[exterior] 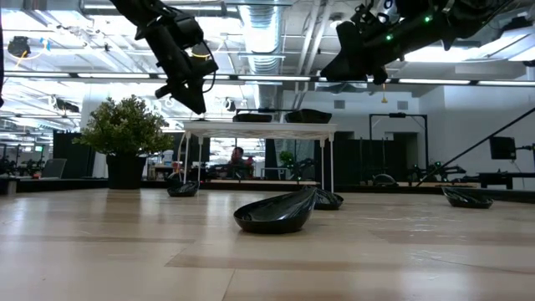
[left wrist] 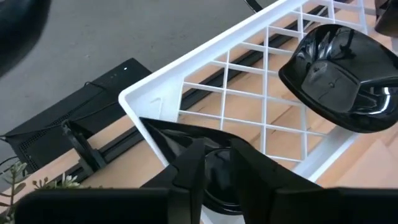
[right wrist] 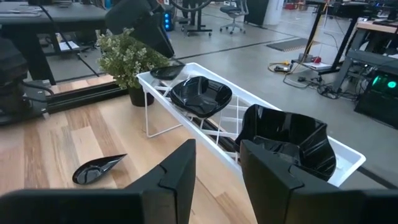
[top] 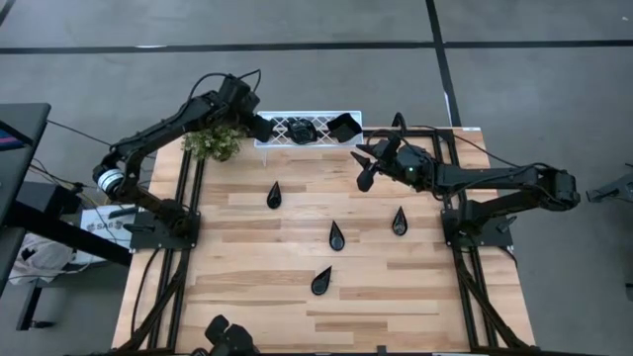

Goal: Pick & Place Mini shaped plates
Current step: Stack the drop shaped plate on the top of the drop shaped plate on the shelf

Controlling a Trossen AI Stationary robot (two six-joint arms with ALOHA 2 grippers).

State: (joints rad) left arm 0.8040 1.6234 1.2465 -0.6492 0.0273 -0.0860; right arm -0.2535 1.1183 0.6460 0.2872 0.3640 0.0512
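Four black teardrop mini plates lie on the wooden table [top: 274, 195] [top: 336, 235] [top: 399, 221] [top: 321, 281]. The white lattice tray [top: 282, 141] at the back edge carries two larger black plates [top: 302, 129] [top: 343, 127]. My left gripper [top: 262, 127] hovers over the tray's left end. In the left wrist view its fingers [left wrist: 189, 171] stand slightly apart over a black plate [left wrist: 217, 180] that rests on the lattice [left wrist: 205, 68]. My right gripper [top: 364, 170] hangs open and empty in front of the tray's right end [right wrist: 217, 155].
A small green potted plant [top: 213, 141] stands just left of the tray, under the left arm. Black frame rails run along both table sides. From table height the nearest teardrop plate [exterior: 276, 213] lies mid-table, with others [exterior: 182, 189] [exterior: 468, 197] farther back.
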